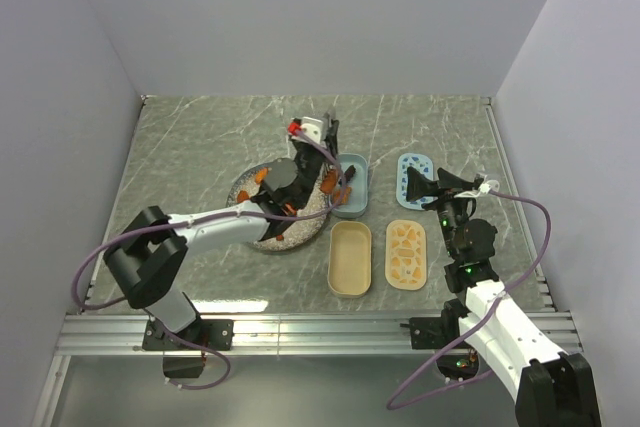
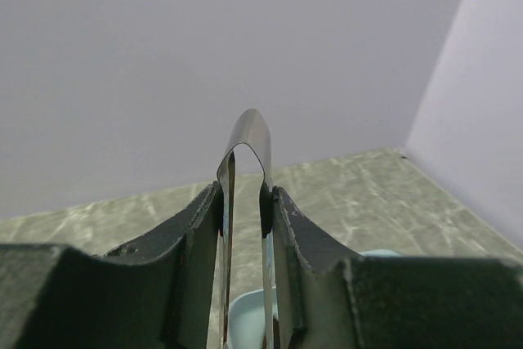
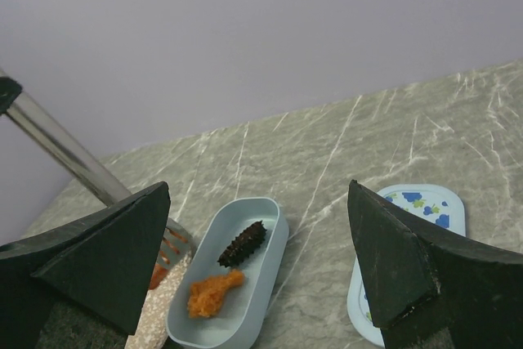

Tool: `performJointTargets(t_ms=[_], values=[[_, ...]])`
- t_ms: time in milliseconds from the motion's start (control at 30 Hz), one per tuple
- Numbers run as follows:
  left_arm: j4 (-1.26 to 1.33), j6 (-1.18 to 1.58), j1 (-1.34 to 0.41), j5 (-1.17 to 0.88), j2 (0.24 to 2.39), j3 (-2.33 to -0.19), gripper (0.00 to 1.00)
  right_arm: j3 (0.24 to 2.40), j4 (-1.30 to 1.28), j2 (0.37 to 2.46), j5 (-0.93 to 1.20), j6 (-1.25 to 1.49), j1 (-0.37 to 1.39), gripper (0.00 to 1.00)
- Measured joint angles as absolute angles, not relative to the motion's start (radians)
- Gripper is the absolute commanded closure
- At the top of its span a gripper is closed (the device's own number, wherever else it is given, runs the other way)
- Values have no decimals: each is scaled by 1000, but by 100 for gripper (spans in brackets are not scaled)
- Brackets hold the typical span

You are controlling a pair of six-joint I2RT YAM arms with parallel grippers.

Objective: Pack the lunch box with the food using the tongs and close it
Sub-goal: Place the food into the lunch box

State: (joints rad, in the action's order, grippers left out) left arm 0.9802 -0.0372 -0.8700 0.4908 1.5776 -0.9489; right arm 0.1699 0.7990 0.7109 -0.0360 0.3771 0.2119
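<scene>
The left gripper [image 2: 243,202] pinched shiny steel tongs [image 2: 249,124], their tips apparently above the plate's edge, just left of the pale-blue oval tub [image 3: 276,263]. Inside it lay a dark brown chunk [image 3: 242,243] and an orange chunk [image 3: 214,293], ahead of the right gripper [image 3: 253,194], whose jaws stood wide.

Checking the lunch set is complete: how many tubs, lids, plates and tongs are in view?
Tubs: 2 (blue tub, beige tub)
Lids: 2 (blue-patterned lid, beige lid)
Speckled plate: 1
Tongs: 1
Total: 6
</scene>
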Motion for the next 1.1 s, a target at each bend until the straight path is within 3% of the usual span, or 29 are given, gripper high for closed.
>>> performJointTargets(t_ms=[667,1100], values=[[912,-23,-901,410,1816,-1179,89,170,799,697,-37,377,212,4],[900,8,-903,397,1818,-1185,60,170,799,711,-36,377,212,4]])
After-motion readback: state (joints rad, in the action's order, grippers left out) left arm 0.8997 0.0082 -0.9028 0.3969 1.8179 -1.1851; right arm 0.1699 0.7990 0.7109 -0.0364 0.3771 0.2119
